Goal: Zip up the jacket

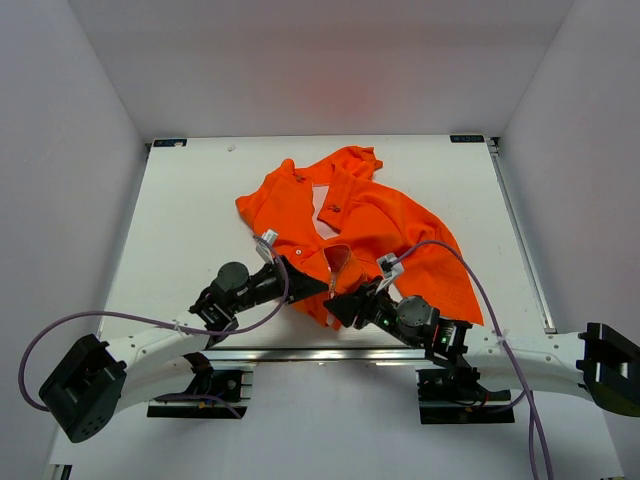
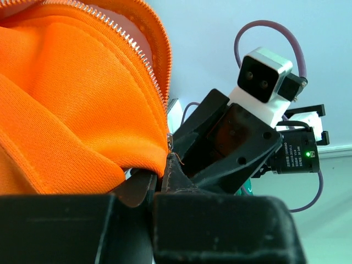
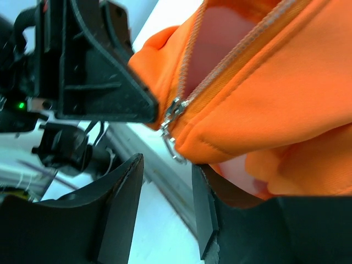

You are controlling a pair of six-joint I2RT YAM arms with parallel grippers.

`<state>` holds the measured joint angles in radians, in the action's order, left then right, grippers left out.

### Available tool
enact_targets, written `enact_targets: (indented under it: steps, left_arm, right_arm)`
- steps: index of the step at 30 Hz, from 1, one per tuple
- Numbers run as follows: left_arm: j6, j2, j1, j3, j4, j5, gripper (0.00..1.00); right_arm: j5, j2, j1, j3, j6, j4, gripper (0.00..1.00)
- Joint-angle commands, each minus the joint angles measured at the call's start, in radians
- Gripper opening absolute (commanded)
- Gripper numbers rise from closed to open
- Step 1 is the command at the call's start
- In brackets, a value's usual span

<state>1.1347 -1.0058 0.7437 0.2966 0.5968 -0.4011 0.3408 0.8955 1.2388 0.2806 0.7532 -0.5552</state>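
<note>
The orange jacket (image 1: 375, 225) lies crumpled in the middle of the white table, its front open. Its near hem is lifted between both grippers. My left gripper (image 1: 318, 287) is shut on the jacket's hem (image 2: 137, 165), right beside the bottom of the zipper teeth (image 2: 127, 41). My right gripper (image 1: 336, 303) faces it from the right. In the right wrist view its jaws (image 3: 166, 165) are open. The metal zipper slider and pull (image 3: 171, 129) hang just above the gap, touching neither finger. The right finger lies under the hem (image 3: 242, 137).
The left gripper's black body (image 3: 93, 66) is close in front of the right gripper. The right wrist camera and cable (image 2: 264, 82) are close in front of the left. The table's near edge rail (image 1: 330, 352) runs just on the near side of both grippers.
</note>
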Motion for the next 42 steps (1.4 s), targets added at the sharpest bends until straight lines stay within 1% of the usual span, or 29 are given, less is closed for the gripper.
enact_targets:
  steps: [1, 4, 9, 13, 16, 20, 25, 26, 27, 29, 31, 32, 42]
  left_arm:
    - [0.007, 0.024, 0.008, -0.016, 0.05, 0.013, 0.0]
    - [0.01, 0.026, 0.008, -0.016, 0.058, 0.019, 0.0]
    - [0.011, 0.027, 0.011, -0.017, 0.064, 0.019, 0.0]
    - [0.014, 0.029, 0.009, -0.02, 0.063, 0.024, 0.0]
    - [0.014, 0.027, 0.011, -0.02, 0.066, 0.025, 0.0]
    - [0.014, 0.018, 0.013, -0.022, 0.073, 0.027, 0.0]
    - [0.022, 0.018, 0.014, -0.031, 0.087, 0.027, 0.0]
    - [0.02, 0.018, 0.016, -0.033, 0.086, 0.028, 0.0]
    - [0.019, 0.019, 0.016, -0.033, 0.084, 0.028, 0.0]
    - [0.019, 0.018, 0.016, -0.033, 0.083, 0.028, 0.0]
    - [0.019, 0.018, 0.017, -0.034, 0.084, 0.028, 0.0]
    - [0.02, 0.018, 0.016, -0.034, 0.084, 0.03, 0.0]
    - [0.02, 0.026, 0.017, -0.036, 0.074, 0.044, 0.0]
  right_arm:
    - [0.121, 0.011, 0.008, 0.011, -0.015, -0.117, 0.46]
    - [0.129, 0.025, 0.008, 0.037, -0.014, -0.086, 0.46]
    - [0.147, 0.028, 0.01, 0.034, 0.001, -0.066, 0.46]
    - [0.107, 0.023, 0.01, 0.038, 0.008, -0.077, 0.38]
    - [0.087, 0.032, 0.01, 0.045, 0.018, -0.081, 0.34]
    - [0.06, 0.051, 0.014, 0.052, 0.035, -0.091, 0.31]
    - [0.069, 0.054, 0.021, 0.054, 0.047, -0.1, 0.32]
    - [0.072, 0.053, 0.022, 0.052, 0.054, -0.103, 0.33]
    - [0.073, 0.051, 0.024, 0.049, 0.057, -0.11, 0.37]
    - [0.087, 0.043, 0.025, 0.043, 0.064, -0.118, 0.38]
    - [0.093, 0.036, 0.027, 0.035, 0.067, -0.132, 0.43]
    - [0.093, 0.037, 0.027, 0.035, 0.067, -0.135, 0.44]
    - [0.047, 0.026, 0.044, 0.029, 0.098, -0.17, 0.43]
